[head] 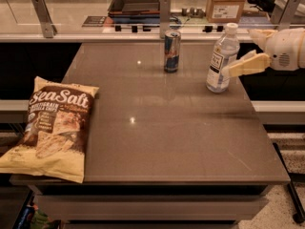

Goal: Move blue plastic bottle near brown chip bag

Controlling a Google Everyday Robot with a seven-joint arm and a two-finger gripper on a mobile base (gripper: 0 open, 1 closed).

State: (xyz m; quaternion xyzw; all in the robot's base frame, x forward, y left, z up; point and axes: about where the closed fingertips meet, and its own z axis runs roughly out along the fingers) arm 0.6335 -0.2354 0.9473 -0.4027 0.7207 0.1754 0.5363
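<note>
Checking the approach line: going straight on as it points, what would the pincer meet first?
Most likely the water bottle. The pincer points left from the right side of the table, its tip overlapping the bottle's lower half; depth is unclear, so contact can't be confirmed.

A grey-brown surface (181, 142) fills a dimly lit workroom, two small spots of reflected light showing on its polished top. Behind it runs a pale ledge (86, 30) with upright metal brackets (43, 15), and a dark tray (138, 1) and a cardboard box (225, 3) stand beyond. Speckled flooring (288, 144) shows at right, where the gripper (234, 69) hangs over the surface's far right edge.
</note>
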